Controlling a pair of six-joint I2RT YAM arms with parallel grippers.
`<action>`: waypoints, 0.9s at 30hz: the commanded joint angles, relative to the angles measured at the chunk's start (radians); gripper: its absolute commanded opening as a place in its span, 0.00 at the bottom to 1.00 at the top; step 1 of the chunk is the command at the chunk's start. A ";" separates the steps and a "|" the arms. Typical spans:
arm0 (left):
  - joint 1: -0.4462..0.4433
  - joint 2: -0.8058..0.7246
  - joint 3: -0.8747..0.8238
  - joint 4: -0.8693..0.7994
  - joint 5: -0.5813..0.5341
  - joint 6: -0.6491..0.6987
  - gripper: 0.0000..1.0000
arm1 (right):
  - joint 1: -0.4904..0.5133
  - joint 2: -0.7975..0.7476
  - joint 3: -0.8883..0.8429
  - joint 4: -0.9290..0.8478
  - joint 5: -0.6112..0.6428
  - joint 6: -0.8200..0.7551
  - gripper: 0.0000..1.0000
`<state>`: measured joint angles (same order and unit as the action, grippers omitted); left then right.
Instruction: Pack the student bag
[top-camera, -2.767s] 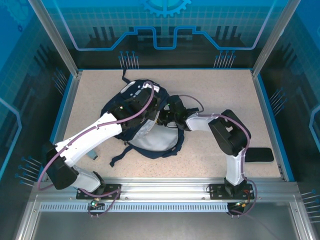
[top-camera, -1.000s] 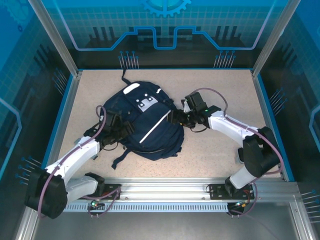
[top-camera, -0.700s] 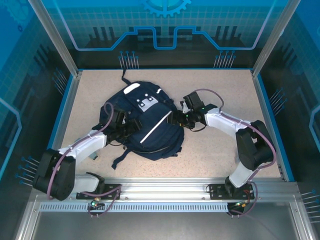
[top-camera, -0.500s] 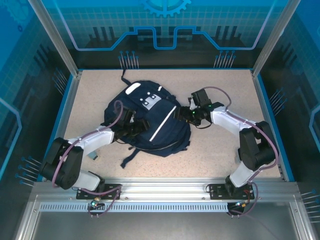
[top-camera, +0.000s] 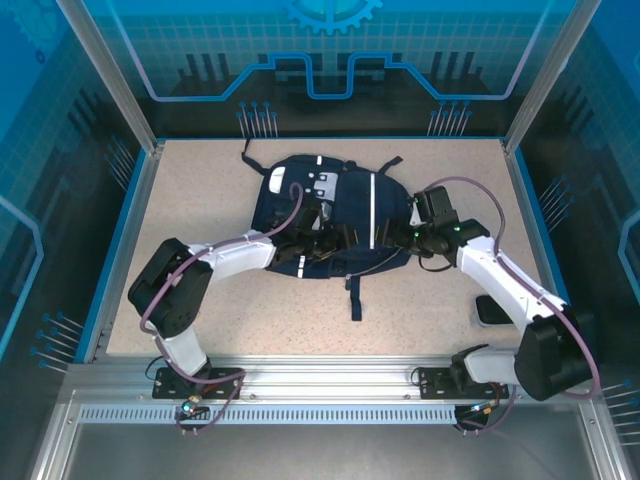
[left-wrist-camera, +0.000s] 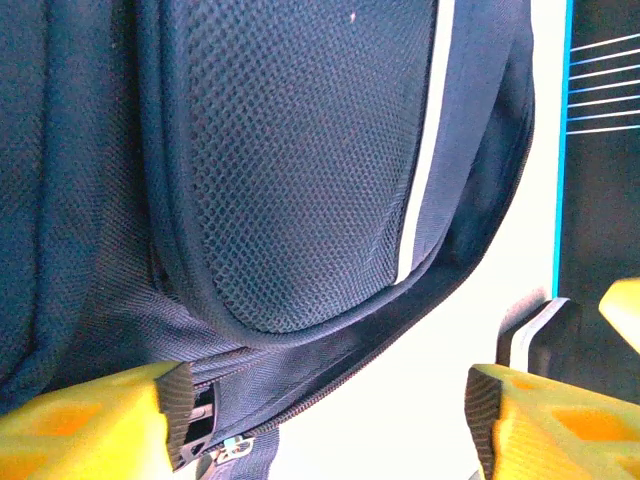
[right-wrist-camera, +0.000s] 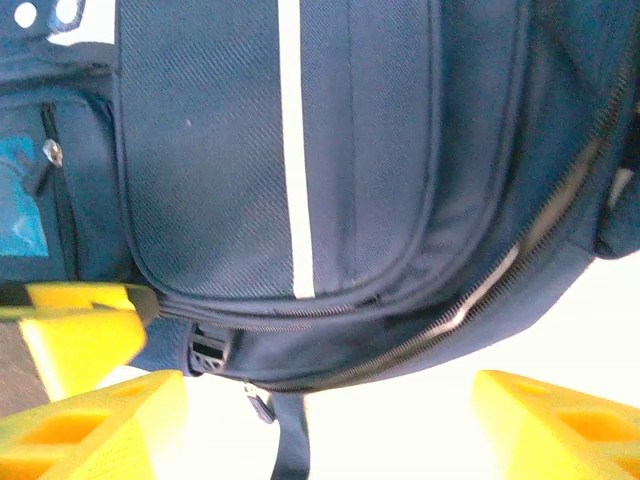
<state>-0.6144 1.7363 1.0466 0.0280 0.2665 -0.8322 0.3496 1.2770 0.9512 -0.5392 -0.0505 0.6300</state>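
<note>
Two arms close on one thing. From above, the large navy-blue fabric student bag with its white reflective stripe now lies by the middle of the table's far edge, the stripe running near to far. A second ago it sat left of centre and slanted, so it has been swung round and pushed across. I judge this to be squaring it up for packing; nothing is seen going in yet. The left arm stretches low from the near left corner to the bag's near-left side. The right arm bends in from the near right corner to the bag's right side. A flat black slab lies near the right edge, apart from the bag.

From the left wrist, the left jaws stand wide apart, clamped on nothing. The bag's mesh panel is just ahead, its seam close by one finger.

From the right wrist, the right jaws are likewise apart and empty. The bag's lower edge and a zip pull sit between them.
</note>
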 joint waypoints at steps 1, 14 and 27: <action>0.013 -0.091 -0.006 -0.045 -0.053 0.025 0.79 | 0.098 -0.056 -0.024 -0.083 0.093 -0.017 0.75; 0.205 -0.503 -0.379 -0.179 -0.176 -0.008 0.97 | 0.550 0.197 0.023 -0.009 0.430 0.146 0.54; 0.252 -0.625 -0.419 -0.301 -0.208 -0.027 0.99 | 0.667 0.515 0.191 -0.085 0.616 0.204 0.38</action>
<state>-0.3737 1.1393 0.6376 -0.2306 0.0639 -0.8406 0.9974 1.7439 1.0882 -0.5701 0.4862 0.7856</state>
